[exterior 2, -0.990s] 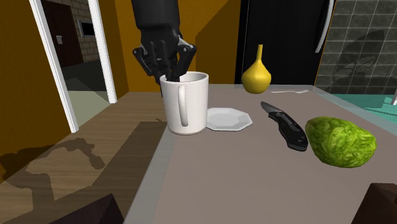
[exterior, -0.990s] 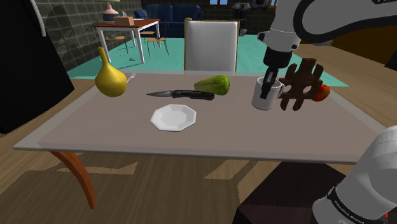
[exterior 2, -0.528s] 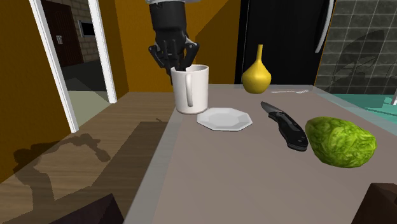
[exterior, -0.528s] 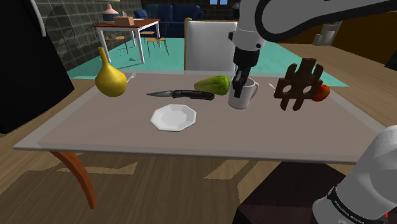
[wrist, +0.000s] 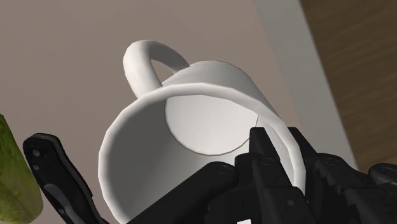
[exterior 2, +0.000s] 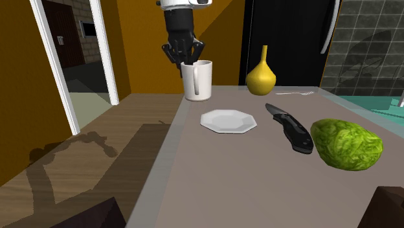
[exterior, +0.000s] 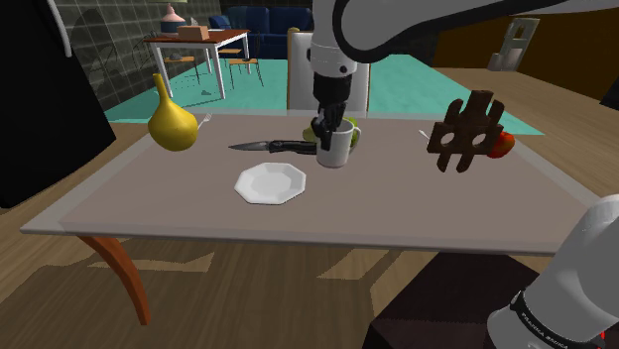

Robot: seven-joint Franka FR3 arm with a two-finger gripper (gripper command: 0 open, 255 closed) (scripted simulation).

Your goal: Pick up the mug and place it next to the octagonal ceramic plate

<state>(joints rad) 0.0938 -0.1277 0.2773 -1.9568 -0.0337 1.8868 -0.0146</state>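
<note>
My black gripper (exterior: 328, 127) is shut on the rim of a white mug (exterior: 335, 149), one finger inside and one outside. The mug hangs a little above the table, its handle turned away from the fingers. In the shoulder view it is just right of and nearer the camera than the white octagonal plate (exterior: 270, 183). From the second exterior view the mug (exterior 2: 198, 80) and gripper (exterior 2: 184, 59) are left of the plate (exterior 2: 228, 121), towards the table's left edge. The wrist view looks into the mug (wrist: 191, 140), with the gripper (wrist: 275, 167) clasping its wall.
A black folding knife (exterior: 284, 148) lies behind the plate and a green vegetable (exterior: 349, 129) sits behind the mug. A yellow gourd (exterior: 172, 124) stands at the shoulder view's left. A brown rack (exterior: 464, 132) and a red fruit (exterior: 503, 146) are at its right. A chair (exterior: 327, 71) faces the far edge.
The arm has carried the mug from beside the brown rack leftward in the shoulder view, as far as the green vegetable, to a spot near the plate. The grip has stayed shut.
</note>
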